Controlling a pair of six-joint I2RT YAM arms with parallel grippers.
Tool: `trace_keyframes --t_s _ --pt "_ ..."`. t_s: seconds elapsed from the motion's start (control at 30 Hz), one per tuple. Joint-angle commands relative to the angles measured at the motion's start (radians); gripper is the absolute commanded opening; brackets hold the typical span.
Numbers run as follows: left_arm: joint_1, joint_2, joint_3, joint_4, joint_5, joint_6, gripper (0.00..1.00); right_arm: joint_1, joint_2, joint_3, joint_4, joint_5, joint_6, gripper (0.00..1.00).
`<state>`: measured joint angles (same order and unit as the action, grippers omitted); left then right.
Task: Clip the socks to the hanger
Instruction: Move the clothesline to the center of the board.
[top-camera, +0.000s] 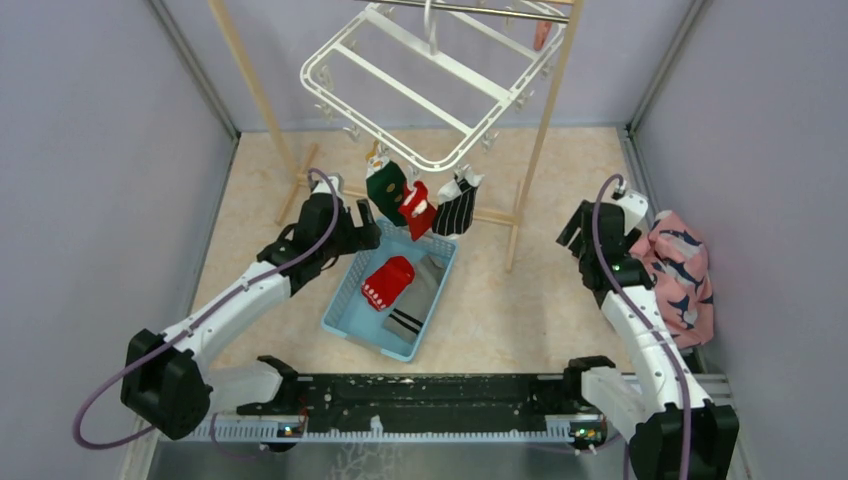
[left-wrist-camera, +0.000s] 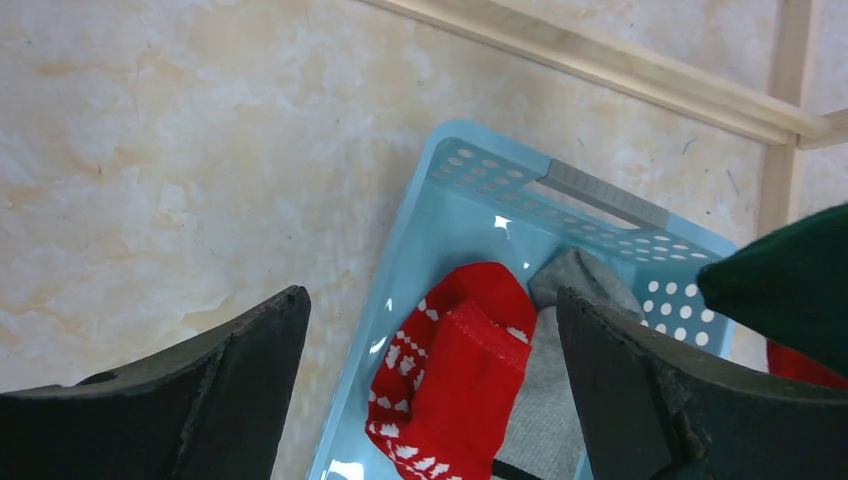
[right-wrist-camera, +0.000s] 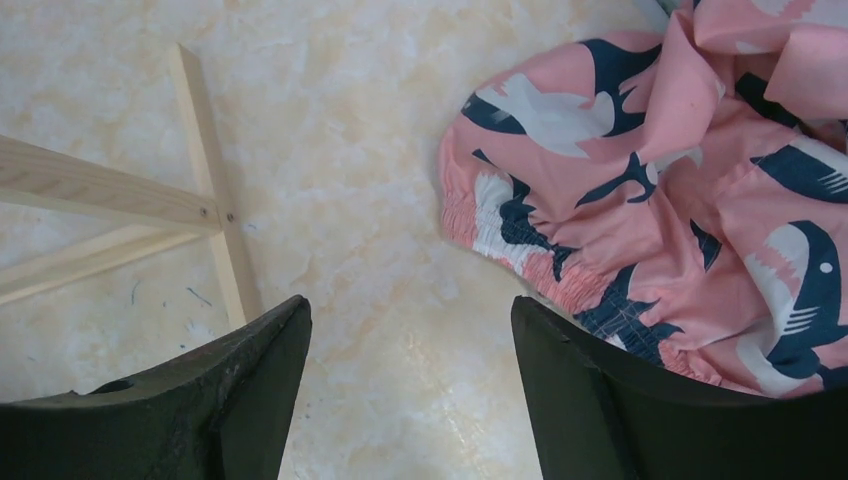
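Note:
The white hanger (top-camera: 410, 95) hangs tilted from a rod at the back. Three socks are clipped along its near edge: a dark green one (top-camera: 385, 187), a red one (top-camera: 417, 208) and a black-white striped one (top-camera: 456, 209). In the light blue basket (top-camera: 345, 302) lie a red sock with white trim (top-camera: 388, 282) (left-wrist-camera: 455, 385) and a grey sock (top-camera: 420, 295) (left-wrist-camera: 548, 400). My left gripper (top-camera: 368, 238) (left-wrist-camera: 432, 310) hovers open above the basket's far left end, over the red sock. My right gripper (top-camera: 578, 232) (right-wrist-camera: 410, 310) stands open over bare table beside the pink cloth.
A wooden pole rack (top-camera: 530, 165) carries the hanger; its base bars (left-wrist-camera: 620, 75) (right-wrist-camera: 110, 190) lie on the table behind the basket. The pink cloth with dark shark prints (top-camera: 680, 275) (right-wrist-camera: 650, 190) lies at the right. Grey walls close in both sides.

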<state>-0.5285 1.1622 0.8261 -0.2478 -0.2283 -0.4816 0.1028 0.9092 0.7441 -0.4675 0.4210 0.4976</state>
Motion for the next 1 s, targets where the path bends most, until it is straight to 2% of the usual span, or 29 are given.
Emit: trace_keyframes --t_s 0.0,0.07,0.13,0.37,0.6,0.7,0.83,0.97 --pt "-0.003 0.02 0.034 0.035 -0.03 0.016 0.98 0.007 -0.015 -0.015 0.036 -0.008 -0.013 0.76" --pt "-0.003 0.024 0.023 0.07 -0.05 0.02 0.98 0.007 0.012 -0.011 0.045 -0.042 -0.02 0.83" --pt "-0.003 0.05 0.031 0.079 -0.052 0.032 0.98 0.01 0.06 0.007 0.026 -0.087 -0.019 0.84" --pt "-0.002 0.175 0.116 -0.083 -0.144 -0.024 0.98 0.168 0.103 -0.015 0.024 -0.034 0.007 0.83" --pt "-0.001 0.215 0.091 -0.069 -0.134 -0.069 0.98 0.322 0.195 -0.028 0.051 -0.009 0.108 0.81" --pt "-0.002 0.222 0.111 -0.09 -0.154 -0.066 0.98 0.328 0.26 -0.043 0.09 -0.027 0.127 0.75" --pt "-0.002 0.203 0.117 -0.099 -0.137 -0.06 0.98 0.333 0.363 -0.05 0.118 -0.034 0.127 0.6" --pt "-0.001 0.156 0.082 -0.097 -0.132 -0.058 0.98 0.336 0.411 -0.065 0.153 -0.047 0.119 0.53"
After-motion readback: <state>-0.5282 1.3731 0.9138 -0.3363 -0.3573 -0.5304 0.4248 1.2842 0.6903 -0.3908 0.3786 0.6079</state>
